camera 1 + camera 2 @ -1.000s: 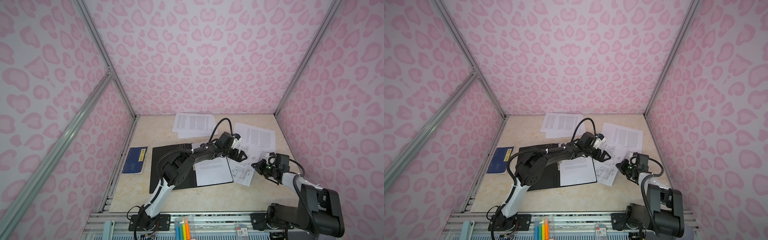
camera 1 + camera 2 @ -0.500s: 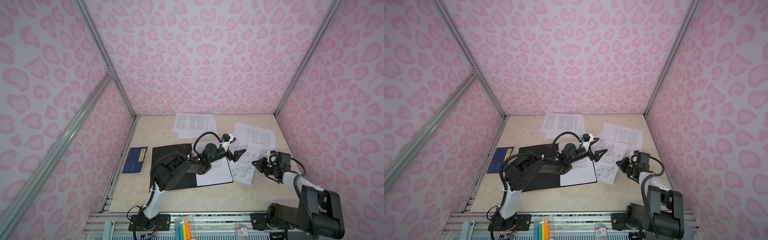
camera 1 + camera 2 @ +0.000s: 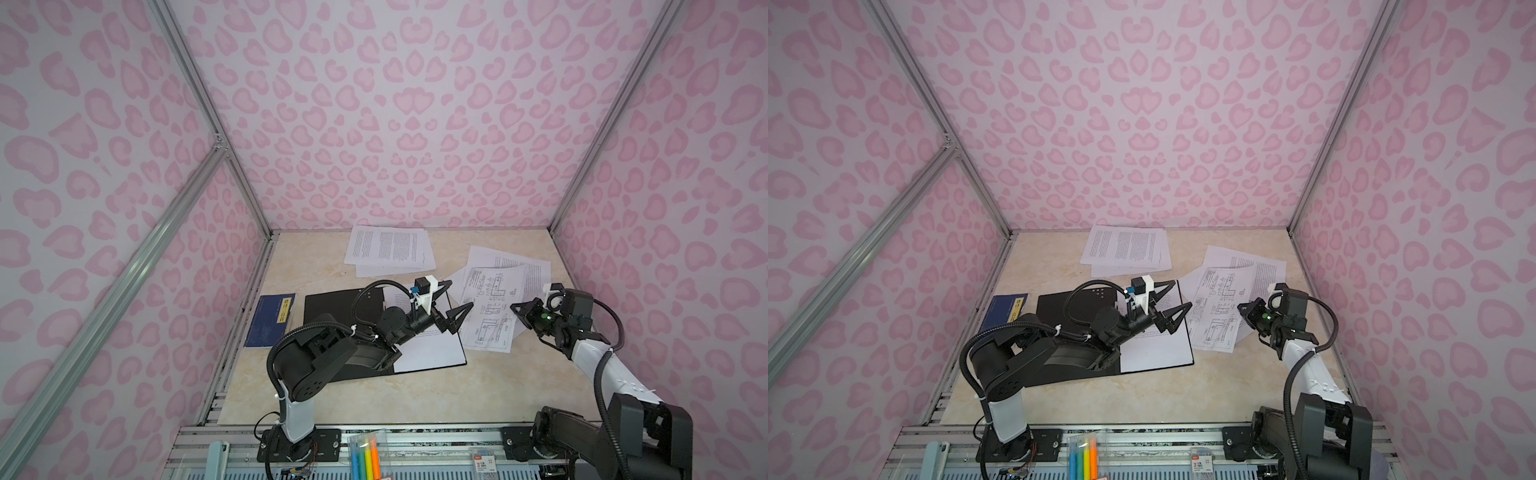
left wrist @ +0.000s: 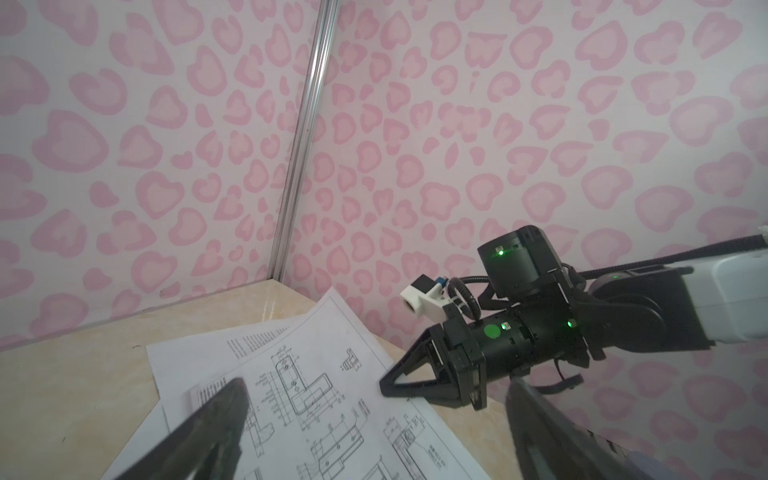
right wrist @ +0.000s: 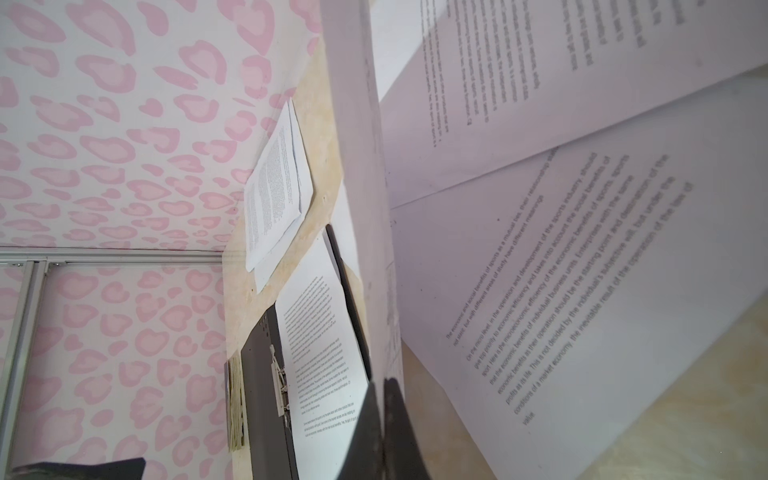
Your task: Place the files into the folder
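The folder [image 3: 345, 307] [image 3: 1067, 307] lies open, black inside up, with one text sheet [image 3: 428, 353] [image 3: 1154, 349] on its right half. My left gripper [image 3: 459, 297] [image 3: 1181, 295] hovers open and empty above the folder's right edge, pointing at a drawing sheet [image 3: 490, 307] [image 3: 1217, 307] [image 4: 316, 395]. My right gripper [image 3: 517, 309] [image 3: 1241, 307] [image 4: 384, 382] [image 5: 382, 380] is shut on that sheet's right edge, lifting it. In the right wrist view the held sheet [image 5: 374, 208] stands edge-on. More files [image 3: 390, 249] lie at the back, and text sheets [image 3: 532, 274] lie under the drawing.
A dark blue booklet [image 3: 270, 320] with a yellow label lies left of the folder by the left wall. Coloured markers [image 3: 363, 457] sit on the front rail. Pink patterned walls close in the back and both sides.
The left arm has risen, and its open gripper has turned from pointing down onto the sheets to pointing sideways at the drawing sheet. The right gripper has shifted slightly toward the back, still holding the sheet.
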Tool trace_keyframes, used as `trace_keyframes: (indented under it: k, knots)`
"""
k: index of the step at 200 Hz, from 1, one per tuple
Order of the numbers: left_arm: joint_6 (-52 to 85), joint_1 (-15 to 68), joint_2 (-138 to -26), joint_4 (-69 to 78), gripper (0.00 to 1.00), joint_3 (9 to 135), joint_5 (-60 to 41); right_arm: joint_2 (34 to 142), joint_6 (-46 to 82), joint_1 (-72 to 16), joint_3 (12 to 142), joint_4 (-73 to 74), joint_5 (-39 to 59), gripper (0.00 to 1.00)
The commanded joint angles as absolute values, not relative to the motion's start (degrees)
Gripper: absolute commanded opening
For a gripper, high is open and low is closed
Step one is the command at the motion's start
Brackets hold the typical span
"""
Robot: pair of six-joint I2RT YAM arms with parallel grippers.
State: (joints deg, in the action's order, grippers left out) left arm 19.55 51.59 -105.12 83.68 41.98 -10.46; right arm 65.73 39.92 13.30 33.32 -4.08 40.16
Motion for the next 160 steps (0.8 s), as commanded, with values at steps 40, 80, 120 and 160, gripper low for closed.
trace_keyframes:
  k: [40, 80, 120, 160]
  knots:
    - [20.7, 51.7, -89.0, 78.6, 0.98, 28.0, -5.1, 60.5, 34.9, 6.2, 46.0, -14.9, 32.8, 0.0]
    - [23.4, 51.4, -67.4, 60.3, 0.97, 16.3, 11.6, 62.6, 30.7, -5.3, 56.8, -21.2, 25.6, 0.0]
    - [20.3, 50.6, -50.3, 11.8, 0.97, 25.4, 24.6, 71.2, 28.4, -18.8, 65.7, -21.4, 22.5, 0.0]
    - [20.2, 48.6, -39.2, -5.4, 0.97, 26.8, 27.2, 78.8, 27.9, -27.5, 75.0, -20.9, 27.2, 0.0]
